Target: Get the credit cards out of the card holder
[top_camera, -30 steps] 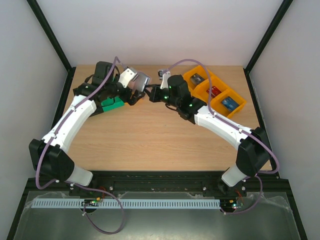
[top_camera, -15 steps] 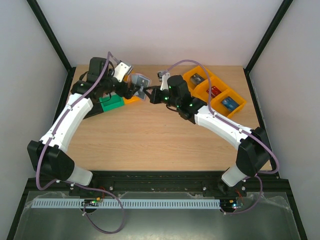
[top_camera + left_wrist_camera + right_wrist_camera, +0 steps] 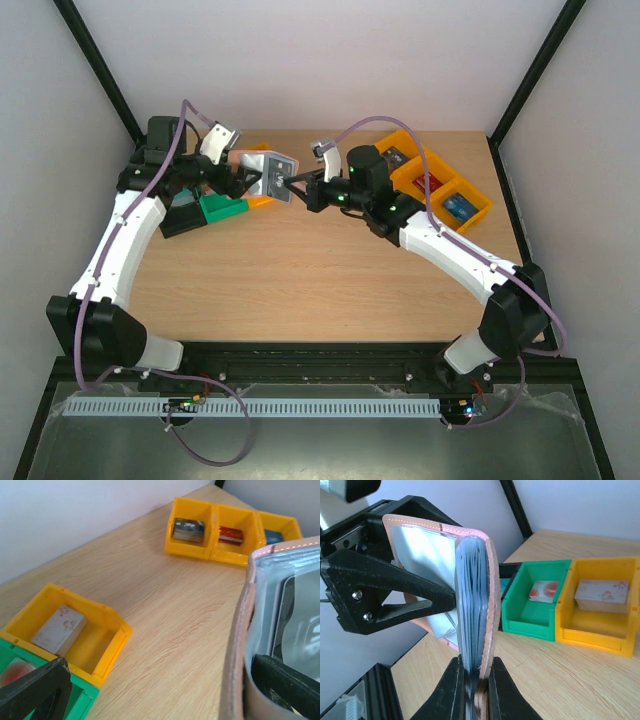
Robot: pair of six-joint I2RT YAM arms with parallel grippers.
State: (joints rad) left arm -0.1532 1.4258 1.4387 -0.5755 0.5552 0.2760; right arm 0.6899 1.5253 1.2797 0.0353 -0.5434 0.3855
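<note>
While my right gripper (image 3: 472, 672) pinched the card holder (image 3: 272, 176) upright, aloft at far left-centre, my left gripper (image 3: 243, 178) gaped beside it; extraction pending, I judged, needing those jaws closed on one credit card.

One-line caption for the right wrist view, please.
Right end effector clamps the edge of the partly open card holder, with a green bin and a yellow bin on the table behind.
</note>
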